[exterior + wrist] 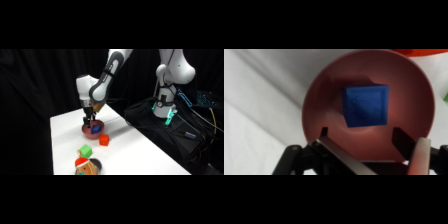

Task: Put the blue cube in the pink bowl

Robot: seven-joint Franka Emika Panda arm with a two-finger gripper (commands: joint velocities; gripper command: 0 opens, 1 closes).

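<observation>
The gripper (360,139), jaws apart and empty, hovers over the one blue cube (366,105) inside the one pink bowl (316,107) at frame centre.

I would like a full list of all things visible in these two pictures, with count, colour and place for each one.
blue cube: 1, royal blue, lying inside the pink bowl, free of the gripper
pink bowl: 1, pinkish-red, on the table under the gripper
red cube: 1, red, on the table beside the bowl, toward the camera
green cube: 1, green, on the table nearer the front edge
toy: 1, red, white and brown, at the table's front edge; what it is cannot be told
table: 1, white
gripper: 1, black fingers, open, above the bowl
</observation>
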